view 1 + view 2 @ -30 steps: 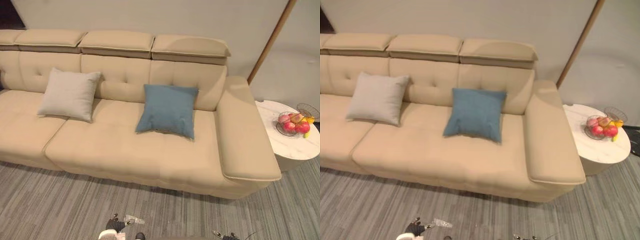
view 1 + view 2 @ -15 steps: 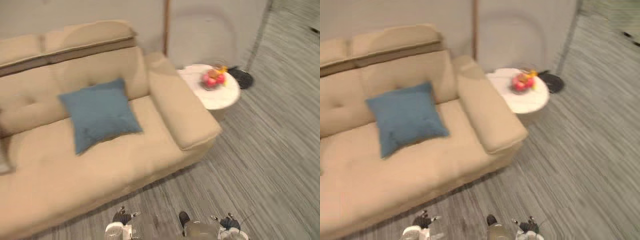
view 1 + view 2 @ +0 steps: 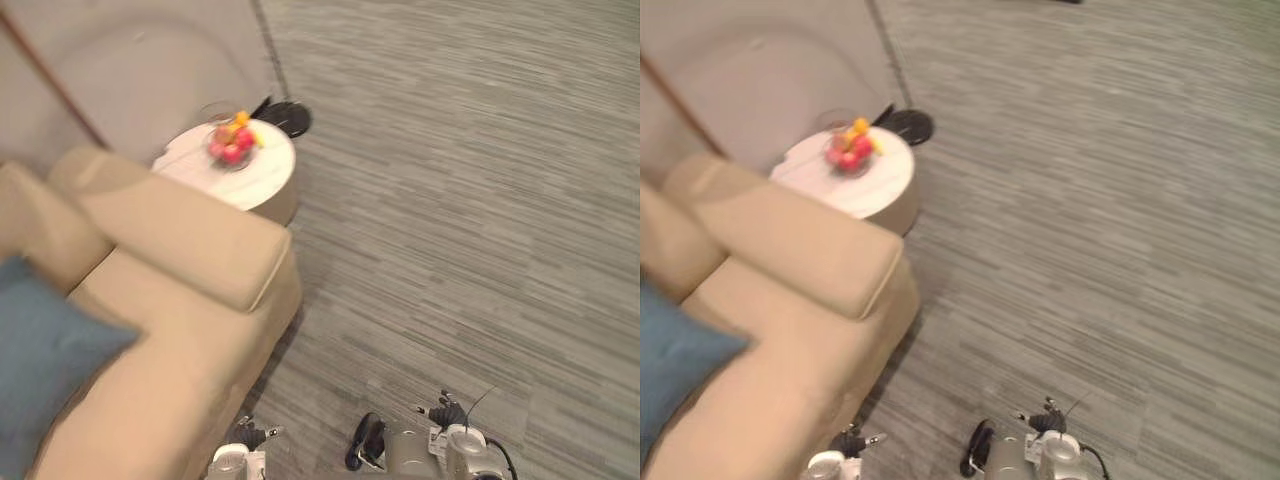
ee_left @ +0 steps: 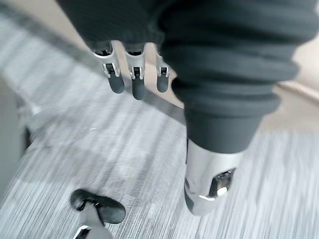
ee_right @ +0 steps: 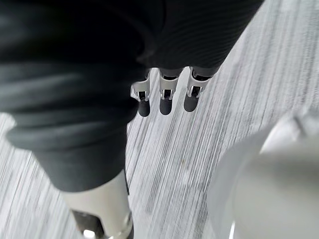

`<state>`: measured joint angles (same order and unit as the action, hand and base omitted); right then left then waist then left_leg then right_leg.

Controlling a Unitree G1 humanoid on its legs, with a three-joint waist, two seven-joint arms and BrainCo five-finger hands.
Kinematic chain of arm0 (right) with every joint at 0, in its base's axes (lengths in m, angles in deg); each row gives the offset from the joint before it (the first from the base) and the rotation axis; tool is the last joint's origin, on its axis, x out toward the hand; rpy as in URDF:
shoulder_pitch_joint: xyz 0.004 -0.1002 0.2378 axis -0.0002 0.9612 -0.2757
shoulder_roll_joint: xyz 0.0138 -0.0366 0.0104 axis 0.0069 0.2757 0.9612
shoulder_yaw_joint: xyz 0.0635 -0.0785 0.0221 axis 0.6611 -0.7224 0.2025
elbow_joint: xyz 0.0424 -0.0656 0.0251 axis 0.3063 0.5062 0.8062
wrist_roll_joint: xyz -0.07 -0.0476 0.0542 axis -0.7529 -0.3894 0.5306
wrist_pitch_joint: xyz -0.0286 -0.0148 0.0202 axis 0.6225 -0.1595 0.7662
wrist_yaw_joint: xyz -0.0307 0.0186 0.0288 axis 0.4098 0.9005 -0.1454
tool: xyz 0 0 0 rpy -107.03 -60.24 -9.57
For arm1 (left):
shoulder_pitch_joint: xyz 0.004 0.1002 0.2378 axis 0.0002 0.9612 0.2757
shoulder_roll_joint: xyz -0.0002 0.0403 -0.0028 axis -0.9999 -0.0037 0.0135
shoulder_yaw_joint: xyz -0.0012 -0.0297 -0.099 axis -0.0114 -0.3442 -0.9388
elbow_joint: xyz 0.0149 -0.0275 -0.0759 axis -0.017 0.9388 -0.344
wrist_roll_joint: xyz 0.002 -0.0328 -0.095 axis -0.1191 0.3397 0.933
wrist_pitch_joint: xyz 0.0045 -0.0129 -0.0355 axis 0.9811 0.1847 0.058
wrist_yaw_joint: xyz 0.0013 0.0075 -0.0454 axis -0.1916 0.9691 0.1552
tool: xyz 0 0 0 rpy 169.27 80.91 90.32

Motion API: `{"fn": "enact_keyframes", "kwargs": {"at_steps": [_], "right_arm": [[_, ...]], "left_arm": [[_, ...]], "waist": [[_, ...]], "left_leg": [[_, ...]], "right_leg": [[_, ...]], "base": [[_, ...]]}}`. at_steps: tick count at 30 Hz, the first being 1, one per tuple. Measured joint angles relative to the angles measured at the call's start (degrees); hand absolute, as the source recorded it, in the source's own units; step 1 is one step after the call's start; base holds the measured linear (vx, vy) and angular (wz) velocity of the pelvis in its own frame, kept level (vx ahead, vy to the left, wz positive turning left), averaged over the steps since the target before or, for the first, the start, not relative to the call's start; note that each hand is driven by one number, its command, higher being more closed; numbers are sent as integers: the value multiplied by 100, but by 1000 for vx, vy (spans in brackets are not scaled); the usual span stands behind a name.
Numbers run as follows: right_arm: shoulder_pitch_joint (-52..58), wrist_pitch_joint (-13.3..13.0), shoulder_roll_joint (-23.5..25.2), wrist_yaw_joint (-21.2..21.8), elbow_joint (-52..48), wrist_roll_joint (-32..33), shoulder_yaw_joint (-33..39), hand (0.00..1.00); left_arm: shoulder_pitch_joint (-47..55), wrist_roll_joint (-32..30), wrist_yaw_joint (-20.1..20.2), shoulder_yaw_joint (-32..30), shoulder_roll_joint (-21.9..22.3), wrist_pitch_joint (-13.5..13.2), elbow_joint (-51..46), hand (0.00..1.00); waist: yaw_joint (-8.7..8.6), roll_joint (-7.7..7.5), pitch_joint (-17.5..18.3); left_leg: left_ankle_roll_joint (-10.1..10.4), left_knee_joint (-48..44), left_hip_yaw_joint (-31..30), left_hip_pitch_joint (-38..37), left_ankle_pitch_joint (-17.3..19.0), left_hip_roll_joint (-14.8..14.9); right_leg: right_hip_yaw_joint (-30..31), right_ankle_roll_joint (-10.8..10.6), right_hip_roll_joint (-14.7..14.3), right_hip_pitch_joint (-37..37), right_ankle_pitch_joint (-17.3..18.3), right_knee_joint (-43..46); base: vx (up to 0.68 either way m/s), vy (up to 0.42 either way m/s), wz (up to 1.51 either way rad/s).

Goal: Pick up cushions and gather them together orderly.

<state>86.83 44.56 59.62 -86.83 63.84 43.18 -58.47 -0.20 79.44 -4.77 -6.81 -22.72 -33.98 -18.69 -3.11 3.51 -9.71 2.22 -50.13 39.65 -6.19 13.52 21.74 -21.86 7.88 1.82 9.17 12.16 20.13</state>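
A blue cushion (image 3: 40,350) leans on the beige sofa (image 3: 190,250) at the left edge of the eye views, partly cut off. My left hand (image 4: 133,74) hangs over the grey striped floor beside the sofa's base, its fingers straight and holding nothing. My right hand (image 5: 167,97) also hangs over the floor, fingers straight and empty. Both hands are low and well away from the cushion.
The sofa's broad armrest (image 3: 175,235) ends beside a round white side table (image 3: 255,180) carrying a wire bowl of fruit (image 3: 230,142). A flat black object (image 3: 285,118) lies on the floor behind the table, by the wall. Grey carpet (image 3: 480,220) spreads out to the right.
The camera has swung to the right: the beige cushion has left the picture and the blue cushion now sits at the left edge. The cushions themselves have not moved.
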Motion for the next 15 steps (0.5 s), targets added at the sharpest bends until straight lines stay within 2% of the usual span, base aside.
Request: {"fn": "enact_keyframes", "kwargs": {"at_steps": [1, 2, 3, 5, 7, 8, 9, 10, 11, 13, 15], "right_arm": [[-30, 1, -7, 5, 67, 0, -33, 0], [-20, 0, -10, 4, 170, -1, -33, 0], [-1, 13, 9, 2, 251, -2, -32, 0], [16, 18, -35, -9, 253, -3, 28, 0], [10, 16, -62, -37, 242, -6, 88, 0], [45, 18, -68, -57, 242, -8, 99, 0], [73, 18, -77, -60, 240, -8, 102, 0], [131, 20, -55, -64, 237, -7, 118, 0], [169, 23, 18, -64, 233, -7, 165, 0], [281, 33, 224, -64, 154, -15, 322, 0], [339, 36, 286, -63, 94, 9, 366, 0]], "left_arm": [[29, 6, -1, 1, 8, -11, -33, 0], [77, 33, -3, -2, -20, -47, -162, 0], [94, 100, -10, -2, -37, -71, -268, 0], [90, 182, -14, -6, 8, -152, -376, 0], [88, 213, -16, -54, 72, -190, -468, 0], [86, 229, -21, -69, 111, -191, -462, 0], [86, 229, -23, -73, 139, -191, -454, 0], [81, 246, -22, -82, 172, -180, -415, 0], [63, 245, -23, -86, 157, -175, -377, 0], [-10, 241, -14, -87, 35, -166, -409, 0], [-11, 219, -18, -72, 5, -131, -423, 0]], "waist": [[37, 6, -44], [88, -82, -101], [196, -98, -124], [322, -84, -151], [403, -60, -160], [416, 9, -172], [418, 82, -152], [456, 136, -130], [468, 102, -107], [472, -251, -73], [515, -298, -51]], "left_leg": [[99, -65, -575, 306, 236, -304], [46, 63, -1079, 676, 407, -579], [32, 365, -1471, 1008, 487, -830], [67, 1148, -2267, 1544, 466, -1251], [305, 2314, -3391, 1859, 289, -1635], [525, 3176, -4060, 1853, 2, -1751], [584, 3472, -4264, 1812, -92, -1721], [641, 3516, -4407, 1717, -672, -1704], [421, 3479, -4343, 1630, -735, -1780], [241, 3465, -3923, 1524, -537, -1959], [66, 3397, -3521, 1342, -316, -2001]], "right_leg": [[386, 66, -132, -202, -41, -177], [757, 84, -235, -421, -77, -366], [1203, 82, -303, -576, -85, -438], [1908, 37, -347, -646, -60, -441], [2637, -85, -377, -659, -1, -441], [3014, -275, -417, -700, 45, -439], [3160, -354, -492, -715, 79, -425], [3391, -492, -544, -734, 158, -384], [3569, -639, -503, -766, 189, -375], [3651, -892, -198, -790, 311, -334], [3646, -1001, -70, -773, 391, -207]], "base": [[182, 20, -182], [196, 60, -212], [206, 106, -211], [216, 172, -215], [219, 221, -226], [291, 299, -187], [403, 406, -188], [395, 393, -138], [415, 385, -130], [353, 262, -79], [332, 194, -74]]}}
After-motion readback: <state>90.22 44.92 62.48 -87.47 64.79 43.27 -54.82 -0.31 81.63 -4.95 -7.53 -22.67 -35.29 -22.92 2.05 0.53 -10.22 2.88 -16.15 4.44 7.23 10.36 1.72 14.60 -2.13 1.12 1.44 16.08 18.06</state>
